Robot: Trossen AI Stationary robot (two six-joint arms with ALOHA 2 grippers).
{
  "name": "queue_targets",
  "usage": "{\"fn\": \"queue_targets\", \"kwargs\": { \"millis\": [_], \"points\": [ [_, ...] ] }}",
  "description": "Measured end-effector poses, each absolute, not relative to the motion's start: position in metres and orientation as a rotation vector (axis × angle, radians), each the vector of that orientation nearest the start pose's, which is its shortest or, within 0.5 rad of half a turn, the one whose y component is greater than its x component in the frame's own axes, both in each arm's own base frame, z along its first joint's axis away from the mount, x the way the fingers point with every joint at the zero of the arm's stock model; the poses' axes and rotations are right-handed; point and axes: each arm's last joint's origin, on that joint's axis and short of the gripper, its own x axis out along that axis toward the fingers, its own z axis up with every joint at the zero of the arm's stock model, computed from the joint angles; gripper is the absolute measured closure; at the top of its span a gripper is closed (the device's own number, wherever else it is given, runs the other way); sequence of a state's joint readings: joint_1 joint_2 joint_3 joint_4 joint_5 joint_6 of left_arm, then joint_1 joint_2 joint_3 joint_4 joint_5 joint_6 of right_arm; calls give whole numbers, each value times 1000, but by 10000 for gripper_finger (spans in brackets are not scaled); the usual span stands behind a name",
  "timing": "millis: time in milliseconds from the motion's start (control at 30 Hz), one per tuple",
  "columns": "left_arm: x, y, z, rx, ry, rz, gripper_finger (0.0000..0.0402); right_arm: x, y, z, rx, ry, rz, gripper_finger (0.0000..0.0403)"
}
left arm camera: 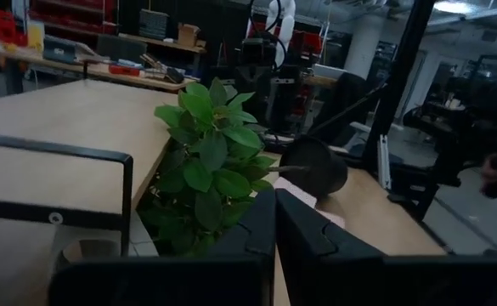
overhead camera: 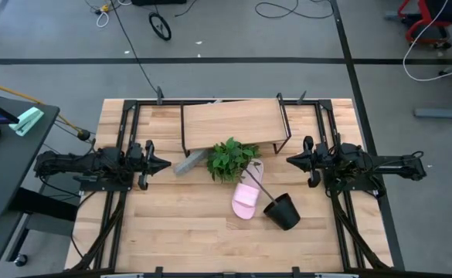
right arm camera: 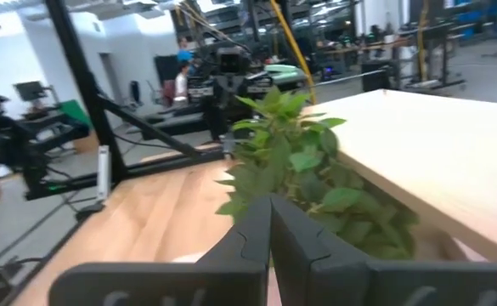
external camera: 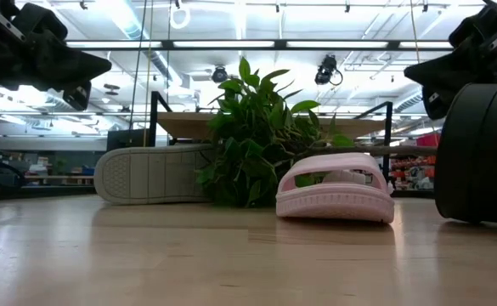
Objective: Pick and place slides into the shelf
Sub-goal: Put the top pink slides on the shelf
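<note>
— Where are the slides seen?

— One pink slide (overhead camera: pixel 247 198) is found on the desk (overhead camera: pixel 171 232), lying flat near the middle, just in front of the green plant (overhead camera: pixel 232 158). One grey slide (overhead camera: pixel 188 162) is seen standing on its edge at the left of the plant, its sole turned to the near side; one end of it is hidden under the shelf (overhead camera: pixel 232 122). Other slides cannot be made out.

— And the shelf?

— It is placed at the far middle of the desk, with a light plank top on a thin black frame. The plant is spilled at its near edge, and a black pot (overhead camera: pixel 283 211) is lying on its side to the right of the pink slide — a thin stem runs from it toward the plant.

— How are the pincers held?

— The left pincer (overhead camera: pixel 164 164) is kept above the desk at the left, near the grey slide; its fingers are pressed together and nothing is held. The right pincer (overhead camera: pixel 292 161) is kept at the right, pointed toward the plant — also pressed together, with nothing between the fingers.
</note>
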State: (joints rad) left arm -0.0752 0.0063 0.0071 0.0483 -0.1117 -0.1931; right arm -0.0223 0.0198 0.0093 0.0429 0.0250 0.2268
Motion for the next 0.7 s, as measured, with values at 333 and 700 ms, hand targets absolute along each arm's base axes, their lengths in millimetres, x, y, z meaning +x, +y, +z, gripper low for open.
{"fn": "queue_targets", "kwargs": {
  "millis": [333,700],
  "points": [
    [97,-3,170,-87,-52,55,394,102,-4,171,230,25,-100,389],
    [94,-3,187,-106,-117,75,388,85,-5,225,134,110,-141,389]
  ]
}}
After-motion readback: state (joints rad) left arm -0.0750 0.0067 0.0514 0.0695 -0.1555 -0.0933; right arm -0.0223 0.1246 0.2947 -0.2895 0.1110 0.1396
